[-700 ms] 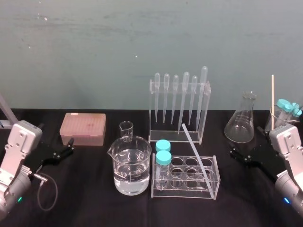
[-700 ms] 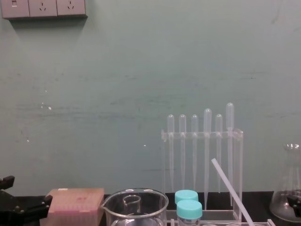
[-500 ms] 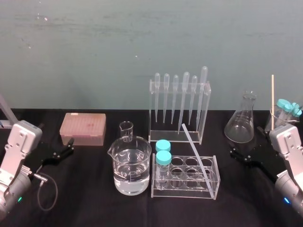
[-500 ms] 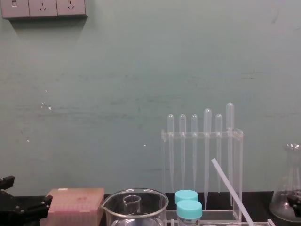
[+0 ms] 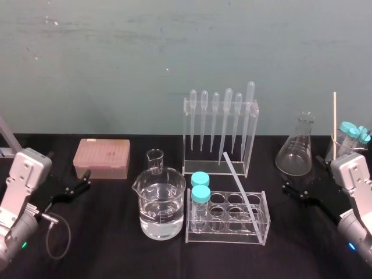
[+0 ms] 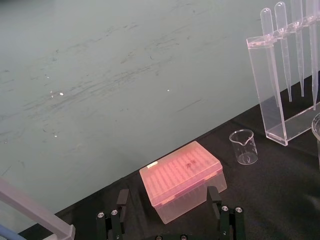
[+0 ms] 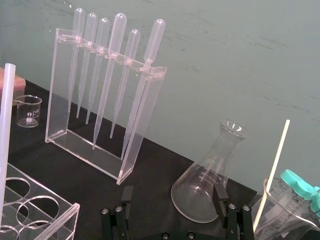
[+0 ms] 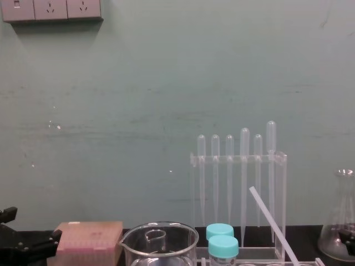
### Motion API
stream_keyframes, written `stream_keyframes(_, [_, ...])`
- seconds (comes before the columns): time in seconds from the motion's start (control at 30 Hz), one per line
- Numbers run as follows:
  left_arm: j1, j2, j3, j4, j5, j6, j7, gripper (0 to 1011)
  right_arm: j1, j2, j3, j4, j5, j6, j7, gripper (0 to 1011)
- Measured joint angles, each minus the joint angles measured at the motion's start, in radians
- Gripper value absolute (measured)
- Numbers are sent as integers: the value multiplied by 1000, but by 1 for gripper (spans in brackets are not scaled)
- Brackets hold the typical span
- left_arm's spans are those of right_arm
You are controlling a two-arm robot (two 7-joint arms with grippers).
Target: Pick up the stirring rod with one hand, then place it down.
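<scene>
Left end effector (image 6: 168,195), right end effector (image 7: 173,195): both splayed.

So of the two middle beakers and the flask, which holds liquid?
The large beaker by the tube rack holds clear liquid; the small beaker behind and the conical flask look empty.

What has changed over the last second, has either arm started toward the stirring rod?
Nothing has visibly changed. The stirring rod leans in the tube rack just as before. The left gripper and the right gripper are parked open at their own sides of the table, no nearer the rod than they were.
</scene>
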Motion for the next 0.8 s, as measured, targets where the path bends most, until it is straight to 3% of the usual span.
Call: stream_keyframes(0.8, [0, 0, 0, 0, 0, 0, 0, 1000, 0, 0, 0, 0, 0, 0, 0, 1003])
